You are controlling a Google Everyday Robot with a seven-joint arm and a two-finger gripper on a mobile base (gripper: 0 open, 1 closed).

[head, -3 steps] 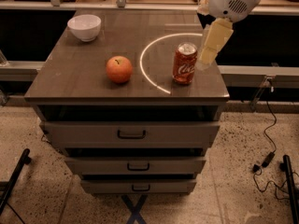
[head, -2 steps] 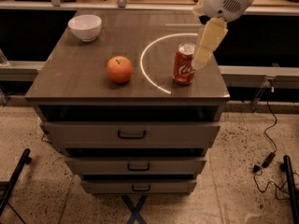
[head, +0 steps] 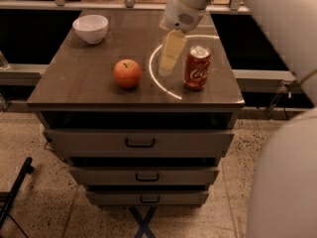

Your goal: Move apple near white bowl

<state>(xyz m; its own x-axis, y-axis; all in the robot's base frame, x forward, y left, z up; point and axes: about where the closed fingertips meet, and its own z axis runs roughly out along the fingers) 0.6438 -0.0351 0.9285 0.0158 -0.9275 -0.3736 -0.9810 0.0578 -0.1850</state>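
Observation:
The orange-red apple (head: 127, 73) sits on the dark wooden cabinet top (head: 89, 78), left of centre near the front. The white bowl (head: 90, 28) stands at the back left corner, well apart from the apple. My gripper (head: 166, 71) hangs from the white arm (head: 185, 6) above the tabletop, between the apple and the red Coca-Cola can (head: 197, 67). It is a little to the right of the apple and holds nothing that I can see.
The can stands upright at the front right of the top. A bright ring of light (head: 154, 78) lies on the surface around it. The cabinet has three drawers (head: 139, 143) below. A large white arm segment (head: 287, 133) fills the right side.
My gripper has swung left, from the right side of the can to its left side, closer to the apple. The apple, bowl and can have not moved.

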